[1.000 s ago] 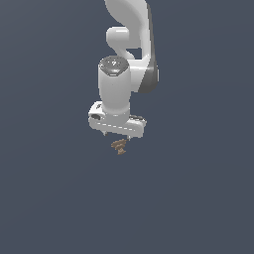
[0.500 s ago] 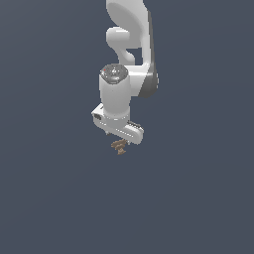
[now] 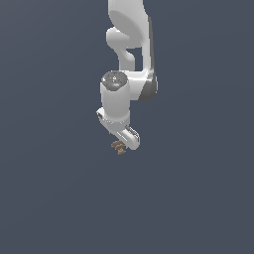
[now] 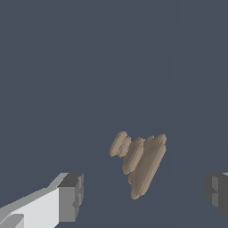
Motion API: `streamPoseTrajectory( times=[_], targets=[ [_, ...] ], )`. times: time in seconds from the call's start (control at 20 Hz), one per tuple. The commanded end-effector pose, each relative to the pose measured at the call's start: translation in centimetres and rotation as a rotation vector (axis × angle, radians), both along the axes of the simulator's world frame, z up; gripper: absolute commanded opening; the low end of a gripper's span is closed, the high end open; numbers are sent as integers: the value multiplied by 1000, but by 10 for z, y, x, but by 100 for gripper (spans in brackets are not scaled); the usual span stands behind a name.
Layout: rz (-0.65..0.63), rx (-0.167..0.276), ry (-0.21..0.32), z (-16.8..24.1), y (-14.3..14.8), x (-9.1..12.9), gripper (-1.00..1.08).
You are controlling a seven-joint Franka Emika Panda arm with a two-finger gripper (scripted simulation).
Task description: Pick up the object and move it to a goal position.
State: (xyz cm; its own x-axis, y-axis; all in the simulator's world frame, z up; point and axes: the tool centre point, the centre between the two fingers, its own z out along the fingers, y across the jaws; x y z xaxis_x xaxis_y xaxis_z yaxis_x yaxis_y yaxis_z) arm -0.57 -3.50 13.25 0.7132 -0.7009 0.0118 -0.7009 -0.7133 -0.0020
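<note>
The object (image 3: 118,146) is a tiny brown ridged lump with small prongs, lying on the plain dark grey floor. In the exterior view my white gripper (image 3: 122,143) hangs straight down right over it, and its fingers are mostly hidden behind the hand. In the wrist view the object (image 4: 140,162) lies between my two grey fingertips (image 4: 71,196), with a clear gap on each side. The gripper (image 4: 143,196) is open and touches nothing.
The floor (image 3: 59,198) is a uniform dark grey surface with no other objects, edges or markers in view. The white arm (image 3: 131,44) rises above the gripper toward the exterior view's top.
The wrist has turned about its vertical axis, so the hand looks narrower in the exterior view. The object has stayed in place below it.
</note>
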Motion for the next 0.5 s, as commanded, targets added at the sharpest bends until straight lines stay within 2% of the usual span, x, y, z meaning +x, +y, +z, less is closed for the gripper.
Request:
streamPoseTrajectory(
  times=[0.0,0.45],
  targets=[
    [-74,3,1,-5,0,-2,100],
    [-313,8,6,-22,0,-8,100]
  ],
)
